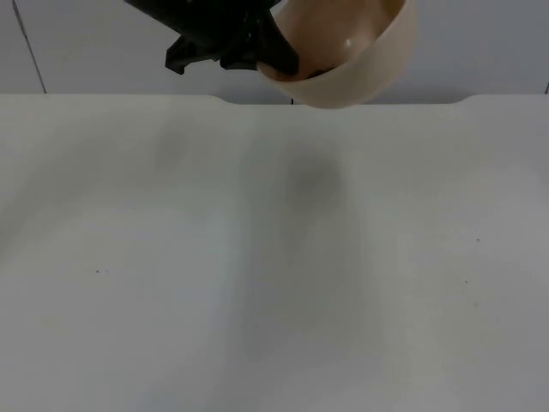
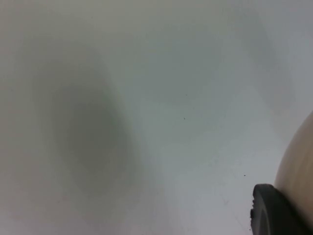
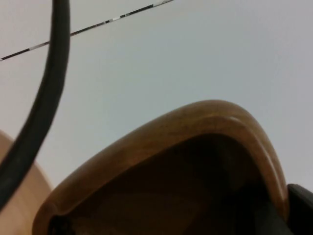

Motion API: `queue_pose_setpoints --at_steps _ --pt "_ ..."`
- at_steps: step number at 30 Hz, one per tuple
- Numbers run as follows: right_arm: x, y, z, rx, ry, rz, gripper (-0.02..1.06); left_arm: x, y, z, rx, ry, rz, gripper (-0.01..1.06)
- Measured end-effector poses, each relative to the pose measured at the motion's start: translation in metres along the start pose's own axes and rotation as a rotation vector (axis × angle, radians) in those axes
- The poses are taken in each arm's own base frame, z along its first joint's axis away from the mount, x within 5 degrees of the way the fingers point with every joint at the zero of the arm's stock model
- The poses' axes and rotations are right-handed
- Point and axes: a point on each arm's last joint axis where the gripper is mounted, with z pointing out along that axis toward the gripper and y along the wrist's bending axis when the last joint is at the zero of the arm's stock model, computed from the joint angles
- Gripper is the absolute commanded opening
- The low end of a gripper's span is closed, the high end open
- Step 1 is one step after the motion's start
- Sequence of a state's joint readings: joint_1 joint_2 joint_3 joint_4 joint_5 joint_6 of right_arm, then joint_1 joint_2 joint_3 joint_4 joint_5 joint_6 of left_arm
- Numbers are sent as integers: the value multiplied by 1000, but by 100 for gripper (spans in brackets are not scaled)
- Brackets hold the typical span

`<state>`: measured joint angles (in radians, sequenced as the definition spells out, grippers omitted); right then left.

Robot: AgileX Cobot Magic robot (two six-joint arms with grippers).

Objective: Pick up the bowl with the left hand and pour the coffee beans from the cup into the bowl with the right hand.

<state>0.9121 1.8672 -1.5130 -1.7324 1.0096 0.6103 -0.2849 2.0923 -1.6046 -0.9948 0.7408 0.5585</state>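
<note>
Up high over the white table top (image 1: 274, 257), the left gripper (image 1: 276, 58) grips the rim of the cream round bowl (image 1: 360, 60), which it should hold level while the right gripper, clasping a brown wooden cup (image 3: 195, 132), tips slowly.

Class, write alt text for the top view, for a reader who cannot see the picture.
The left gripper holds a cream bowl by its rim, lifted above the far edge of the white table in front of the grey wall. The bowl is tilted, and it casts a faint shadow on the table below.
</note>
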Motion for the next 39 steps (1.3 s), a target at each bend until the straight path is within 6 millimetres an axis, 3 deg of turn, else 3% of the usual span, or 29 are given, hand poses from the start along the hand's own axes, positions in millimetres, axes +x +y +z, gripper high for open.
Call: queue_pose_setpoints --at_steps 33,35,39 --pt "-1 0 0 -10 -15 60 0 0 0 0 -1 1 1 0" --pt "-1 -7 -2 -5 -22 81 0 0 0 0 -1 1 1 0" --pt "10 -43 -8 25 -11 174 0 -1 0 0 -5 -6 1 0"
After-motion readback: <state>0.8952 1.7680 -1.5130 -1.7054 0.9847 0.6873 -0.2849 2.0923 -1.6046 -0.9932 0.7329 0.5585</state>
